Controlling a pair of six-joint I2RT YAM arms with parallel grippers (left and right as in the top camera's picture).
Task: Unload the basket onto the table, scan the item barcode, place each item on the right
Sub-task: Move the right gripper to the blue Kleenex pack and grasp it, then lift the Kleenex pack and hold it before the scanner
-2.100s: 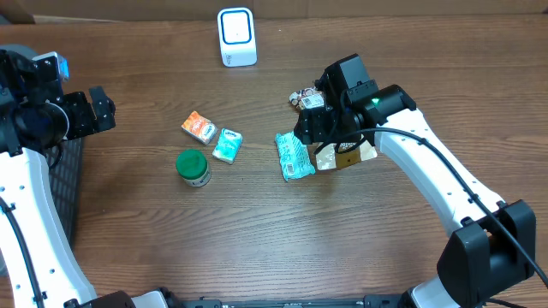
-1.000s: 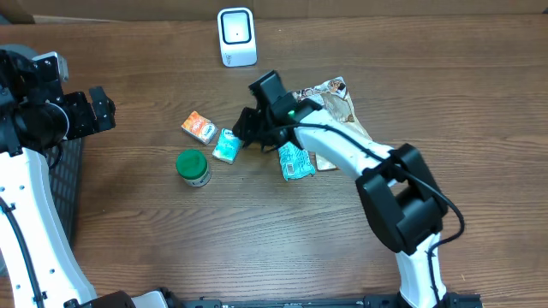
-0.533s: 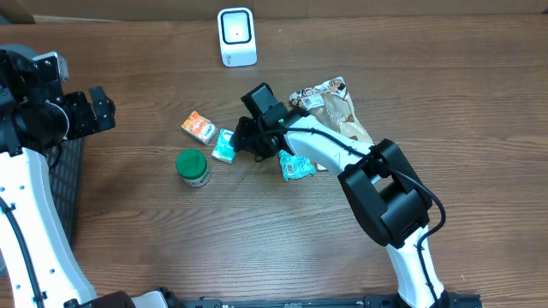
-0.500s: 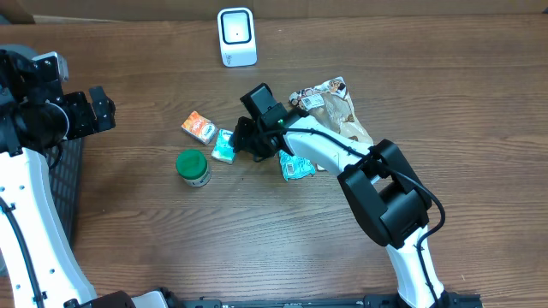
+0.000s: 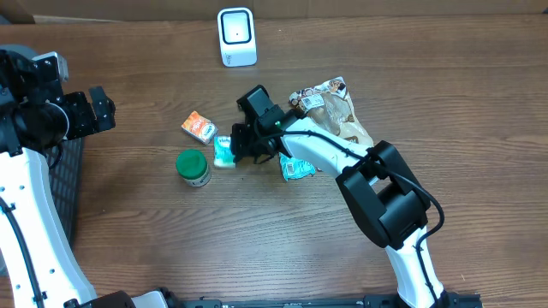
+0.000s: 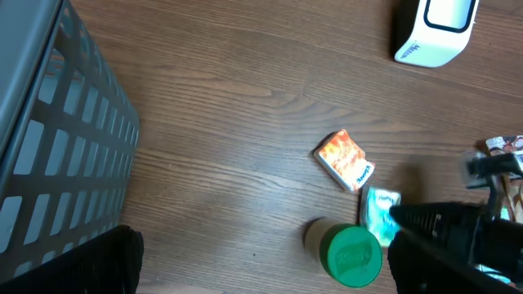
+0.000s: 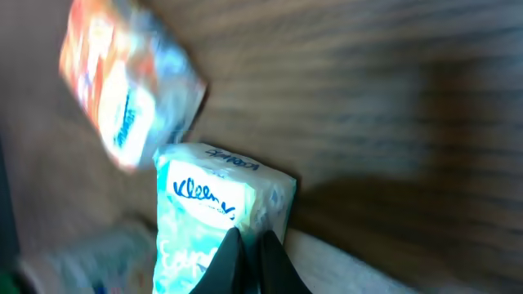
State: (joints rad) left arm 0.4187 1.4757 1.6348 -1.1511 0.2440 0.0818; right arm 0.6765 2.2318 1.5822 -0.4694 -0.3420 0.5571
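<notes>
Right wrist view alone reads Kleenex on tissue pack (image 7: 216,204). Right gripper (image 7: 245,253) pinched together at pack, parted a second ago. Left gripper (image 5: 104,109) spread wide.

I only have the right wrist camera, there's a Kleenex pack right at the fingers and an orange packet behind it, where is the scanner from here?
Observer: The white scanner stands at the table's far edge, beyond the orange packet, outside your view.
Operator: Anything else close to the pack?
Observer: A green-lidded jar stands upright beside the tissue pack, on the side toward the left arm.
Operator: Is the left arm in the way?
Observer: No. The left fingers are open and hold nothing, off by the basket, well away from the pack.
</notes>
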